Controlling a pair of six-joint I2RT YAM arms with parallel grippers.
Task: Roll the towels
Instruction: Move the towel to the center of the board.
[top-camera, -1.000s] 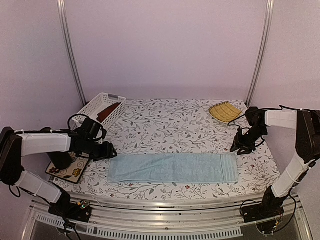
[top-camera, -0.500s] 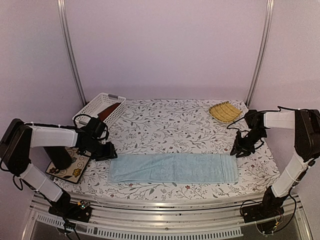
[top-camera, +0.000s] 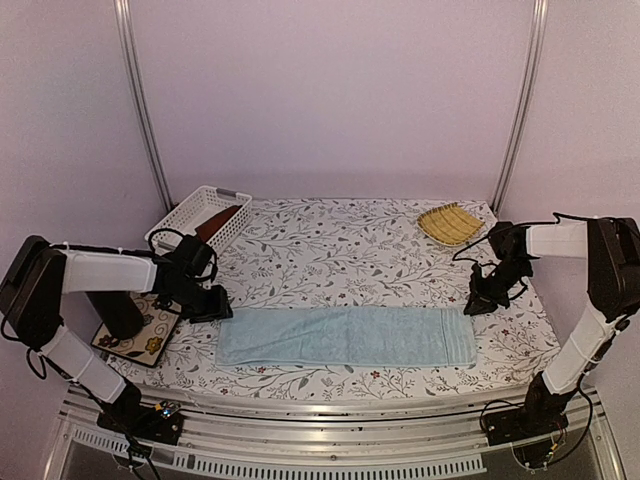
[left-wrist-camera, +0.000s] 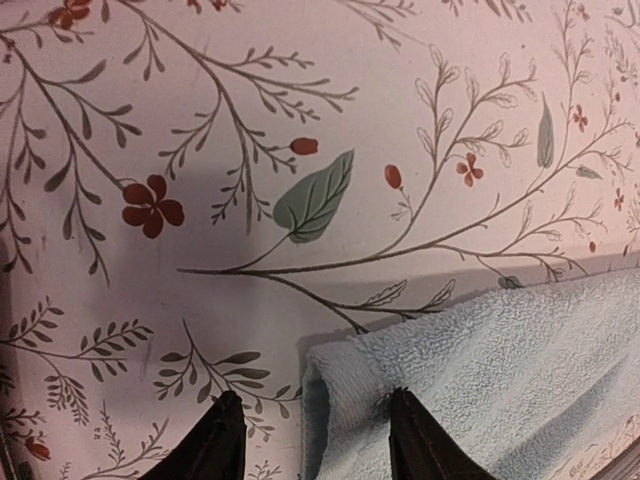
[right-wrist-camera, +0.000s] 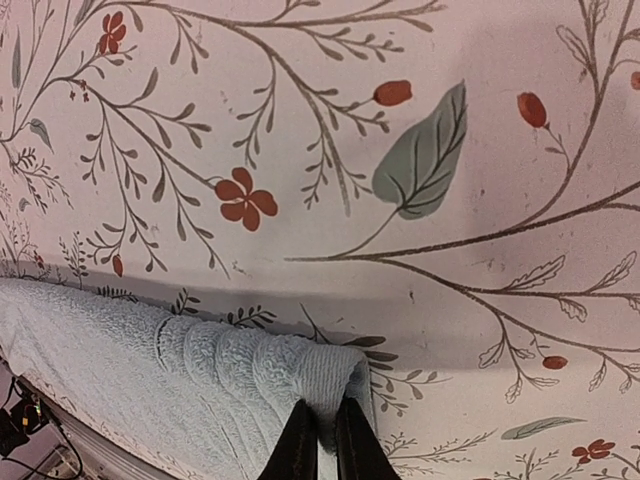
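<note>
Pale blue terry, the light blue towel (top-camera: 345, 336) lies flat as a long band running left to right across the near part of the table, on the flower-printed tablecloth (top-camera: 340, 250). Neither end is rolled.

At its far right corner the right gripper (top-camera: 478, 303) sits low on the cloth. In the right wrist view its two dark fingers (right-wrist-camera: 300, 450) stand almost together, and the ribbed hem of the light blue towel (right-wrist-camera: 200, 370) bunches up between them, so they are pinching that corner.

At the far left corner the left gripper (top-camera: 215, 305) is also down at table level. The left wrist view shows its fingers (left-wrist-camera: 222, 445) set apart. One tip rests over the bare tablecloth (left-wrist-camera: 300, 120), and the other is on the light blue towel (left-wrist-camera: 500, 370). The towel's doubled edge lies between them, not yet squeezed.

The rust-red towel (top-camera: 222, 222) lies inside a white slotted basket (top-camera: 185, 222) at the far left of the table, well apart from the blue one; how it is folded cannot be told.

A yellow bamboo mat (top-camera: 450, 223) sits at the far right corner, beyond the right arm. A small flower-patterned square mat (top-camera: 150, 343) lies at the near left edge, just beside the left arm.
</note>
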